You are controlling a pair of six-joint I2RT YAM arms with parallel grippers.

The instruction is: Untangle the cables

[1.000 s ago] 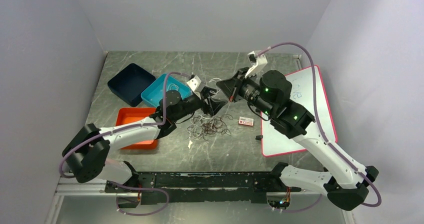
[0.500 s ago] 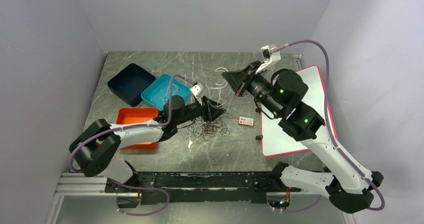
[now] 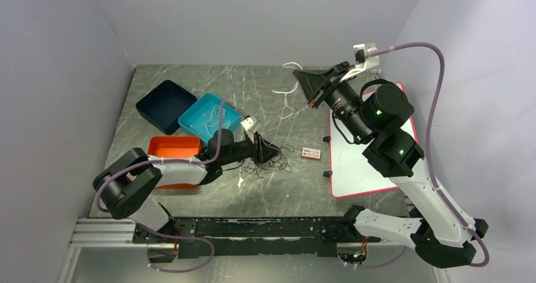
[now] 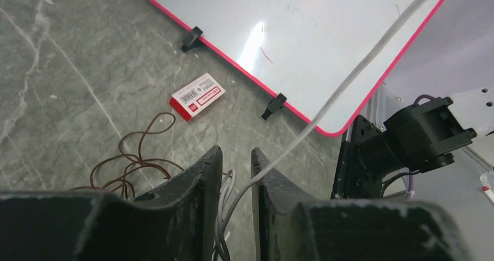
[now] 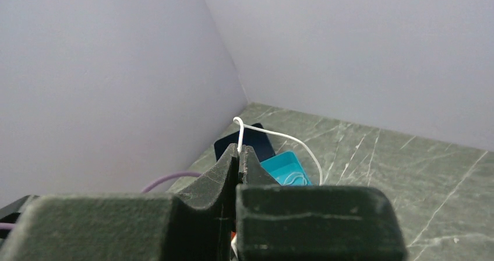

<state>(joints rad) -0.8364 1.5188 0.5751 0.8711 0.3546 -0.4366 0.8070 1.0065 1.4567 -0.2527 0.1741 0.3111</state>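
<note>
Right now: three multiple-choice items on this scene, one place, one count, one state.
1. Where is the box?
A. between the tangle and the whiteboard
B. in a tray
C. on the whiteboard

2. How many trays are there?
A. two
B. three
C. four

3. The right gripper is:
A. open
B. shut on the box
C. shut on a white cable

Answers:
1 A: in the top view it lies right of the tangle, left of the whiteboard.
2 B: dark blue tray, teal tray, orange tray.
3 C: jaws closed, with the cable coming out between them.
</note>
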